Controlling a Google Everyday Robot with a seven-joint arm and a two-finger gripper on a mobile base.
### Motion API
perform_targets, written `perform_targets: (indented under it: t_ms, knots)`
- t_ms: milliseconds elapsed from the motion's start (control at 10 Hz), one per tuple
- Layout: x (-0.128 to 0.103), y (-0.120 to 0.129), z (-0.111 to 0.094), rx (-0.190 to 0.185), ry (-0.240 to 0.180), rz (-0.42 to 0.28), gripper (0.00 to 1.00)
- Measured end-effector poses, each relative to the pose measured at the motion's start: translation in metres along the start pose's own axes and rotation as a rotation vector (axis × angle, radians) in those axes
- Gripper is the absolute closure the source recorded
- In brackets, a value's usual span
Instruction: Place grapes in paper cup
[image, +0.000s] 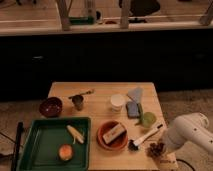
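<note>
The grapes (156, 149), a small dark brownish cluster, lie at the front right corner of the wooden table (100, 92). The paper cup (117, 102), white with a pale rim, stands near the middle of the table, to the back left of the grapes. My gripper (161, 148) is at the end of the white arm (190, 132) that reaches in from the right, right at the grapes.
A green tray (30, 145) at front left holds an orange fruit (65, 152) and a banana piece (75, 133). A terracotta bowl (112, 135), brush (146, 137), light green cup (147, 119), blue sponge (132, 109), dark metal cup (78, 102) and dark red bowl (51, 106) stand around.
</note>
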Motion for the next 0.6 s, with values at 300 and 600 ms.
perform_targets:
  t_ms: [300,600]
  knots:
    - [-0.015,-0.01,-0.02,0.0,0.033,-0.054,1.0]
    - [-0.027,-0.02,-0.047,0.019,0.021,-0.105,1.0]
